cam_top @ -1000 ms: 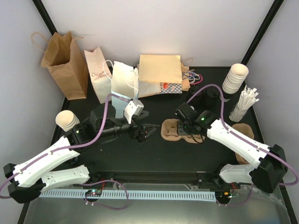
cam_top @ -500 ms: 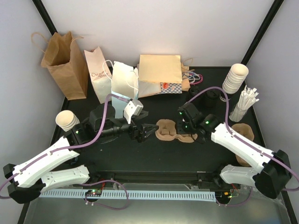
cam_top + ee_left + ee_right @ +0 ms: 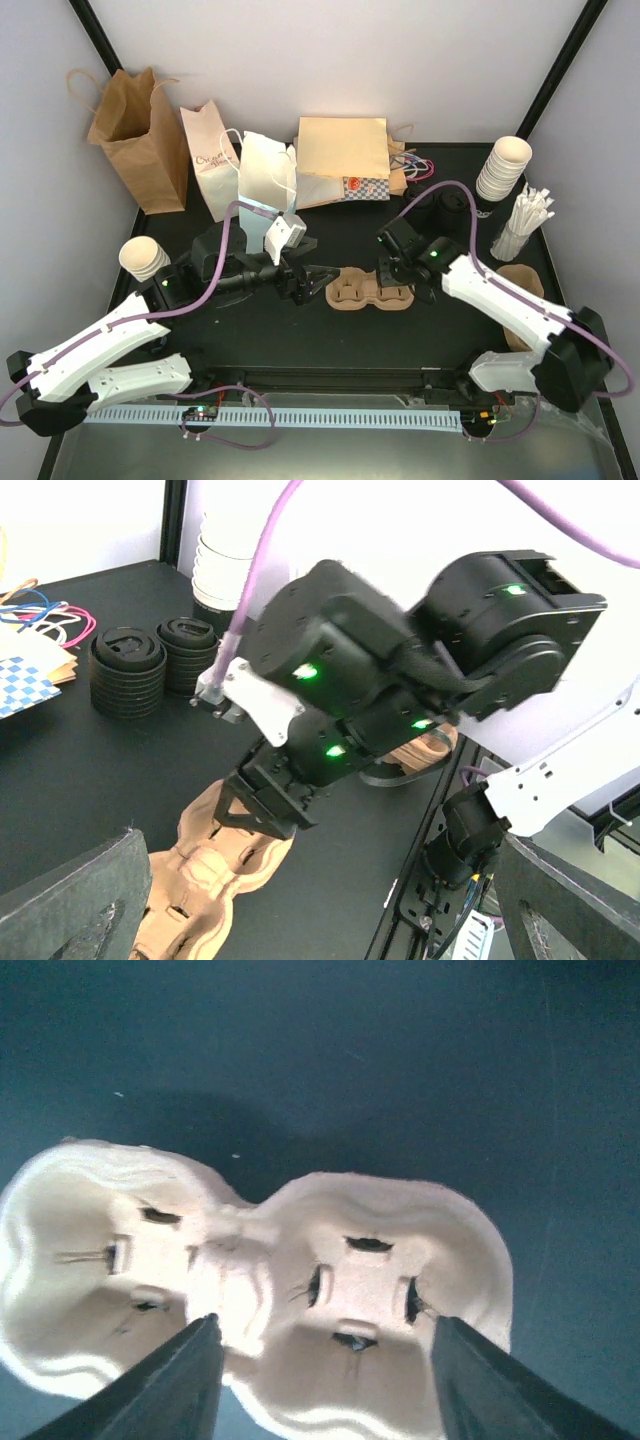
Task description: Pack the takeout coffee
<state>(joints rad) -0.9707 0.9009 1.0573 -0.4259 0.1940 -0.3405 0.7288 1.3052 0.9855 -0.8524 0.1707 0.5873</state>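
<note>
Near room: open table in front of the cup carrier.
Left gripper: spread wide, empty, held well above cup carrier.
Right gripper: parted, straddling the carrier's rim.
Far edge: paper bags crowd it.
Takeout coffee: place and axis not discernible.

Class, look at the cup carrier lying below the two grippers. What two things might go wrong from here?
1. The right gripper has its jaws spread astride one well of the cup carrier; a finger may snag the carrier on lifting and drag it.
2. The open left gripper is held high above the carrier, so the two arms might bump if the right one rises.
</note>
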